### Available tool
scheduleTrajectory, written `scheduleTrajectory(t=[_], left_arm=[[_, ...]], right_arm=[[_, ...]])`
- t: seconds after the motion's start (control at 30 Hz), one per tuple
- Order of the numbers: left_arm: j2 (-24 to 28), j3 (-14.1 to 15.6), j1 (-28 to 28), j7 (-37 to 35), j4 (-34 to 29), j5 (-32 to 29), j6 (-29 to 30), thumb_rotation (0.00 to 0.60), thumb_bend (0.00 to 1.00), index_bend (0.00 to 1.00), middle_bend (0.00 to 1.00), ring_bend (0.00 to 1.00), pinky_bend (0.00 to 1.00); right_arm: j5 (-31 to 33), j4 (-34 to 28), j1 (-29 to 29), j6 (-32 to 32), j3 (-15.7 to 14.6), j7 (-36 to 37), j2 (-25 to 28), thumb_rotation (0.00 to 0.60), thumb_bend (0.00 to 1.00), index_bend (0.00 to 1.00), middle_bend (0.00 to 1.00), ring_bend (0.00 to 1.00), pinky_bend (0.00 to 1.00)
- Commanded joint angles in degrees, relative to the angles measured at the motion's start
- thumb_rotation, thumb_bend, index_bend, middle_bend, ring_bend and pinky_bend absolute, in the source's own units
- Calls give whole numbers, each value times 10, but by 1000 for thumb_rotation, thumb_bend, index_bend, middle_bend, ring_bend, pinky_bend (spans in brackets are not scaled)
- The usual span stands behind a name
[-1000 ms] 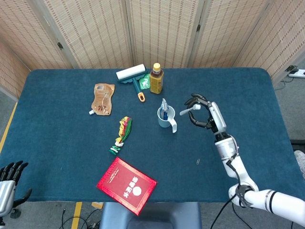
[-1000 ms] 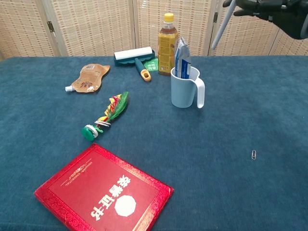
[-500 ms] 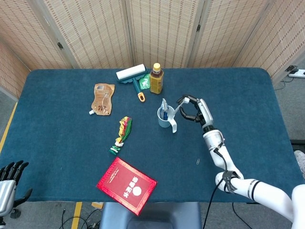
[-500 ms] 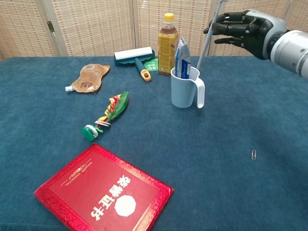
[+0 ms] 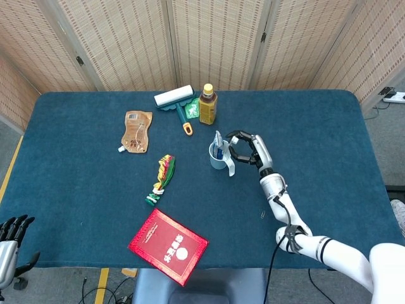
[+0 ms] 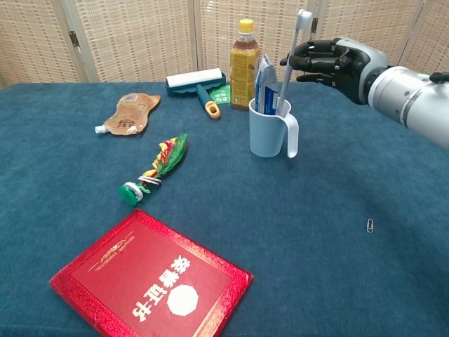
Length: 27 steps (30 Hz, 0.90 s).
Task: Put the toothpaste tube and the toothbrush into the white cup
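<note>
Holding the toothbrush [image 6: 290, 63] — now lowered into the white cup [image 6: 269, 128], right robot hand [image 6: 335, 62], grip apparently unreleased.

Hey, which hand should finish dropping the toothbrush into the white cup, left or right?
Right. The right hand already holds the toothbrush, whose lower end is inside the white cup beside the toothpaste tube. The left hand sits at the table's near-left corner, far from the cup.

Right hand [image 6: 335, 62]: raised above the table on an outstretched arm, fingers curled, pinching a toothbrush [image 6: 291, 56]; left hand [image 5: 9, 235]: low at the frame edge, fingers apart.
</note>
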Motion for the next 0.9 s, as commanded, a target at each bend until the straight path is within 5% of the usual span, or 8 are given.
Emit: scheduleTrajectory(t=[0.03,0.13,0.23,0.4,0.67,0.9], left_arm=[[0,0,0,-1,1,0,-1,600,329,171,151,105,152],[-1,0,-1,-2,2,1,-1,600,329,171,151,105,152],[-2,-1,-2,-3,3,1,-1,600,328,171,151,105,152],[-2,-4,-5,-4,3,2,-2,600,329,171,151,105,152],[-17,-13,-18,2,8,6,-8,600,329,171,151,105,152],[-36,-27,-29,10,17,6,-5,600,329,172,151,105,152]], right_arm=[[-10,3,-3,-12,-6,5,3,600,295,313,239,114,139],[-25,4,-6,-8,-10,3,7,600,284,126,163,55,96],[-34,1,-14,2,-9,7,12,600,285,63,133,37,85],[-67,-10,-35,47,-23,-32,33,600,290,61,131,36,85],[-125,-61,-94,157,-83,-207,83,600,384,61,157,36,85],[-169,-162,-176,248,-144,-317,167,600,391,82,201,38,85]])
